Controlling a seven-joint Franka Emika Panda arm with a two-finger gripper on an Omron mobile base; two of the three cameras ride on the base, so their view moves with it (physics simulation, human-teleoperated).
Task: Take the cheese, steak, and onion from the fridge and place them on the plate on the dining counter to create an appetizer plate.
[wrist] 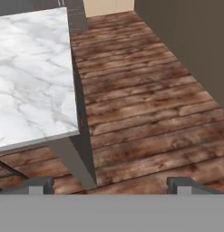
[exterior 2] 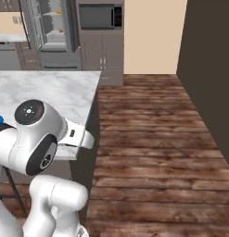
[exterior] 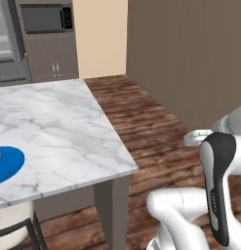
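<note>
Stool (exterior: 14,234) under dining counter (exterior: 53,117); microwave (exterior 2: 100,16) beside fridge (exterior 2: 53,28).

Even, soft rendered light with no visible lamp. The marble tabletop (exterior: 53,122) reads bright and flat, without glare. The wooden floor (wrist: 145,90) is darker under the tabletop's near edge and beside its leg. The brown wall (exterior 2: 208,69) falls into deep shade in the right base view. All pictures are slightly soft and low in detail, with no edge distortion.
</note>
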